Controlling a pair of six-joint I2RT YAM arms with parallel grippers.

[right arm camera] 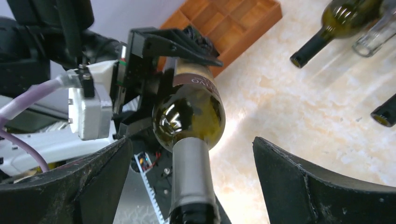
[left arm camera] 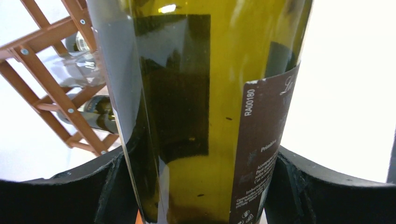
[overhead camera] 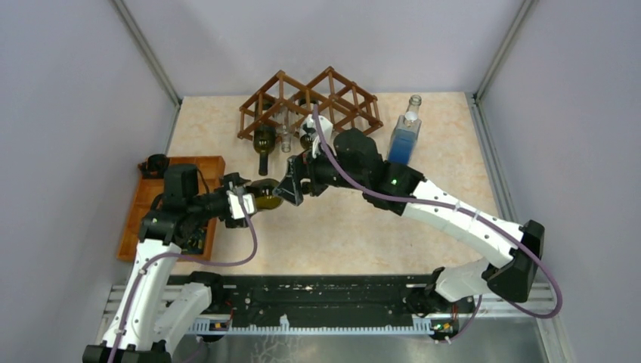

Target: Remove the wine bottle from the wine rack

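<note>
My left gripper (left arm camera: 198, 186) clamps the wine bottle (right arm camera: 189, 114), off the wine rack (overhead camera: 310, 102); right gripper (right arm camera: 191, 144) spread apart around its neck

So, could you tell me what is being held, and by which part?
The left gripper clamps the wine bottle around its labelled body; the right gripper stands open around the neck.

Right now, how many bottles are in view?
5. One wine bottle in the left pincer; green bottle, clear bottle and dark bottle lying in the rack; blue bottle standing right of it. The rack may hide more.
</note>
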